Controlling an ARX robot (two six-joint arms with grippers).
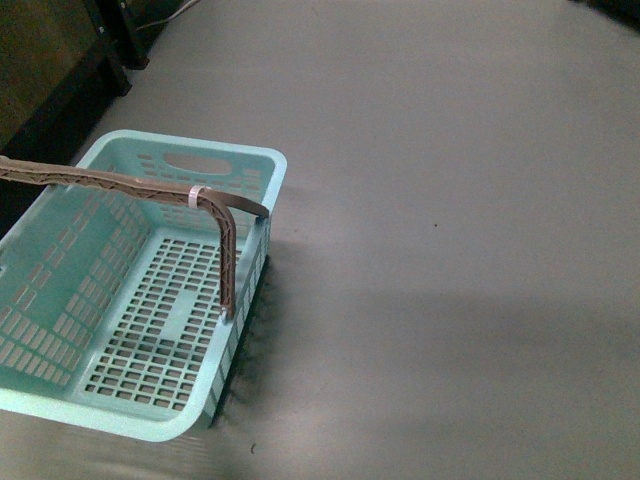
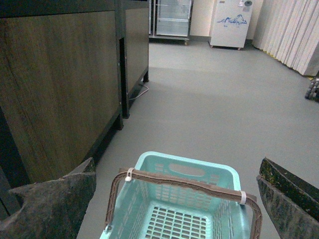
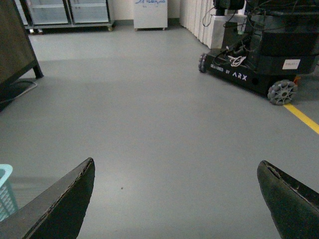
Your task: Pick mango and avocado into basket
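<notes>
The light blue slotted basket point(image 1: 110, 400) stands on the grey floor at the left of the front view, empty, with its brownish-pink handle point(image 1: 120, 183) raised across it. In the left wrist view the basket point(image 2: 199, 172) lies below and ahead of my open left gripper point(image 2: 177, 199), whose dark fingers point(image 2: 55, 204) frame it with nothing between them. My right gripper point(image 3: 177, 199) is open over bare floor, and only a corner of the basket point(image 3: 6, 191) shows at that view's edge. The mango and the avocado are out of view. Neither arm shows in the front view.
A dark wooden cabinet point(image 2: 60, 84) stands close beside the basket, a cable at its foot. Glass-door fridges point(image 2: 172, 17) and a white unit point(image 2: 230, 22) line the far wall. A wheeled ARX robot base point(image 3: 259, 55) and a yellow floor line point(image 3: 301, 117) lie off to the right.
</notes>
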